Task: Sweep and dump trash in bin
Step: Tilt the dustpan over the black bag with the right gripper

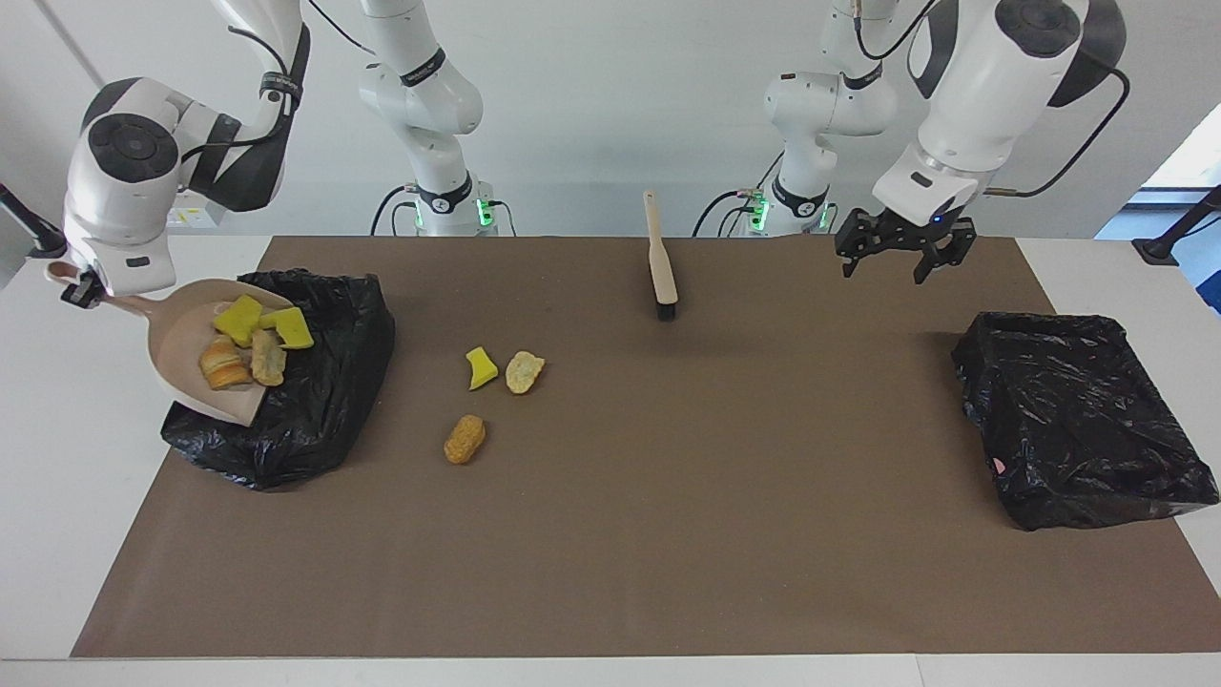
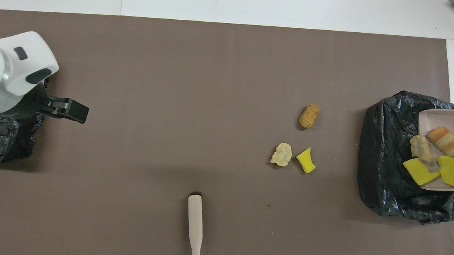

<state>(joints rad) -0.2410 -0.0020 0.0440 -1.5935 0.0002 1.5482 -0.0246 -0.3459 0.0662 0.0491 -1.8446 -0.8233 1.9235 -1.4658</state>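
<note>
My right gripper (image 1: 78,286) is shut on the handle of the beige dustpan (image 1: 181,329), which hangs tilted over the black-bagged bin (image 1: 324,382) at the right arm's end. Several trash pieces lie in the pan near its lip: yellow sponge wedges (image 1: 240,317) and bread chunks (image 1: 221,364). Three more lie on the mat beside that bin: a yellow wedge (image 1: 481,367), a pale chunk (image 1: 524,371) and a golden-brown chunk (image 1: 465,438). My left gripper (image 1: 901,253) hangs open and empty over the mat toward the left arm's end. In the overhead view the dustpan (image 2: 444,119) overlaps the bin (image 2: 387,153).
A beige brush (image 1: 660,262) lies on the brown mat (image 1: 668,534) close to the robots, its bristles pointing away from them. A second black-bagged bin (image 1: 1078,420) sits at the left arm's end, partly covered by the left arm in the overhead view.
</note>
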